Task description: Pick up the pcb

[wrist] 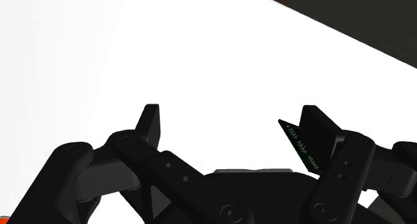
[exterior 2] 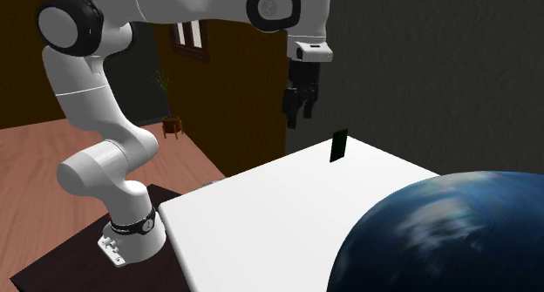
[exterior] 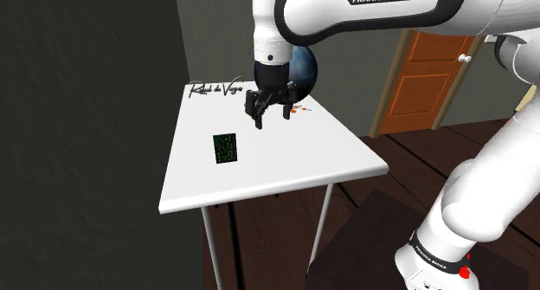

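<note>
Shoulder view: your all-black two-finger gripper (exterior: 272, 115) hovers above the white table (exterior: 337, 158), jaws apart, clasping nothing. The small dark-green rectangular pcb (exterior: 225, 147) stands on edge toward that view's lower left of it, long axis seemingly pointing up.

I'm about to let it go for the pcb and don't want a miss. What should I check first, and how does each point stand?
1. Hand open: ok, the fingers stand apart.
2. Hand empty: ok, nothing between them.
3. Hand centred over the pcb: not ok, the board sits beside one finger, not between the two.
4. Hand down at board height: not ok, it hangs above the table.
5. Globe apart from the pcb: ok.
6. Whether the pcb lies flat or on edge: on edge.
</note>
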